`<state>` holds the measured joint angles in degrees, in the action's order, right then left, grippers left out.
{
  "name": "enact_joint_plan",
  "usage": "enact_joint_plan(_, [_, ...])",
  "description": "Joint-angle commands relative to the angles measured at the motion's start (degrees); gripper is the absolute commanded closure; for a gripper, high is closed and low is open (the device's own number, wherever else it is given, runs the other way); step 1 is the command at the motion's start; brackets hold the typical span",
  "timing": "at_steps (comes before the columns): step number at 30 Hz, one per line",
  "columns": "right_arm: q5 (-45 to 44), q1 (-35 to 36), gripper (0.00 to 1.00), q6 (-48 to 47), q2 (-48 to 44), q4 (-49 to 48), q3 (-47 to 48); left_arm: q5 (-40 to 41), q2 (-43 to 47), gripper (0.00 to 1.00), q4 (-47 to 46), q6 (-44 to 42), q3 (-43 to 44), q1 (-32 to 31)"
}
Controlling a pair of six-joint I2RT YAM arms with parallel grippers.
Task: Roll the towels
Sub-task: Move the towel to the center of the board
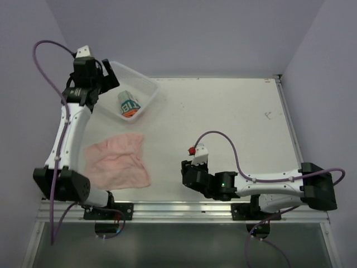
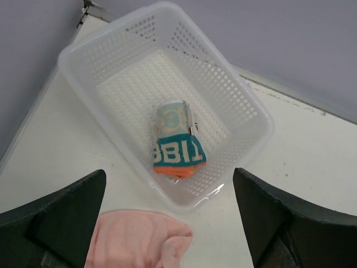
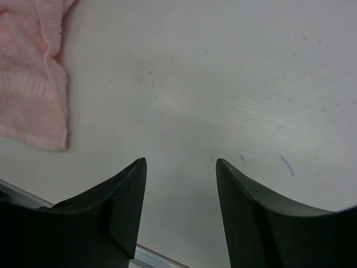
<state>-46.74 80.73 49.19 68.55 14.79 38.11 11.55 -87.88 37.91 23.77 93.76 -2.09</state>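
Robot lab cell.
We see a white table [image 1: 234, 111] boxed by bare lilac walls [image 1: 184, 33], robot arms [image 1: 70, 131] bolted on.

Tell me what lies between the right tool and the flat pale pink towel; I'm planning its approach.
Only bare white tabletop, per the top view, from the right tool to the pale pink towel.

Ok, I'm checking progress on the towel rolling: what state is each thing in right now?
printed towel, rolled, lying inside the basket.
pink towel, unrolled, spread on the table.
basket, upright, holding only the printed towel.
left gripper, jaws wide open, empty, above the basket.
right gripper, jaws apart, empty, above the table.
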Motion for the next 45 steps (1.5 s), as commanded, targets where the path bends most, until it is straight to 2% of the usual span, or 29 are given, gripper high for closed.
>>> enact_joint_plan(1, [14.28, -3.37, 0.44, -4.01, 7.63, -10.11, 4.86, 1.81, 15.07, 0.0, -11.17, -0.66, -11.89, -0.29])
enact_joint_plan(2, [16.48, -3.99, 0.44, -4.01, 9.73, -11.0, 7.39, 0.68, 18.06, 0.0, -15.11, -1.09, -18.98, -0.29])
enact_joint_plan(5, [23.34, -6.19, 0.44, -3.14, 18.35, -12.41, 12.67, -0.73, 30.09, 0.0, -21.1, -0.83, -30.86, -1.69])
enact_joint_plan(10, [32.84, -10.41, 0.45, -0.76, 28.99, -17.95, 17.6, -1.71, 34.35, 0.0, -21.48, -0.48, -40.13, -3.1])
enact_joint_plan(16, [40.13, -10.5, 0.47, 1.69, 36.11, -21.19, 22.27, 4.97, 38.12, 0.0, -21.92, -2.15, -43.57, -6.96])
enact_joint_plan(21, [41.99, -9.63, 0.49, 4.6, 39.81, -24.19, 22.1, 8.31, 40.76, 0.01, -21.3, -2.59, -43.92, -9.6])
enact_joint_plan(25, [42.0, -7.7, 0.5, 4.43, 42.62, -21.82, 25.51, 9.54, 41.56, 0.0, -20.86, -2.68, -44.01, -10.57])
enact_joint_plan(27, [41.47, -7.08, 0.54, 4.6, 44.38, -19.28, 26.84, 10.07, 41.91, 0.0, -20.77, -2.68, -44.01, -10.83])
enact_joint_plan(29, [40.86, -6.9, 0.69, 5.3, 44.91, -18.22, 27.64, 10.24, 42.0, 0.01, -20.68, -2.59, -44.1, -11.01])
enact_joint_plan(30, [39.72, -6.9, 0.75, 6.0, 44.22, -18.21, 27.37, 10.42, 42.0, 0.0, -20.68, -2.59, -44.1, -11.18])
enact_joint_plan(31, [38.84, -6.99, 0.86, 6.27, 43.51, -17.87, 26.59, 10.86, 42.08, 0.0, -20.6, -2.59, -44.1, -11.27])
enact_joint_plan(34, [35.32, -7.51, 1.0, 6.53, 38.78, -14.35, 25.01, 11.04, 42.09, 0.0, -20.51, -2.5, -44.1, -11.54])
enact_joint_plan(41, [32.94, -16.03, 1.0, 8.12, 18.04, -2.69, 16.13, 11.21, 42.0, 0.0, -20.25, -2.41, -44.01, -11.89])
enact_joint_plan(44, [35.48, -24.28, 1.0, 6.98, 8.37, 1.02, 11.12, 10.77, 42.0, 0.0, -20.33, -2.32, -44.01, -11.89])
enact_joint_plan(45, [36.45, -29.87, 1.0, 5.75, 6.44, 2.17, 8.94, 10.69, 42.0, 0.01, -20.42, -2.41, -44.1, -11.89])
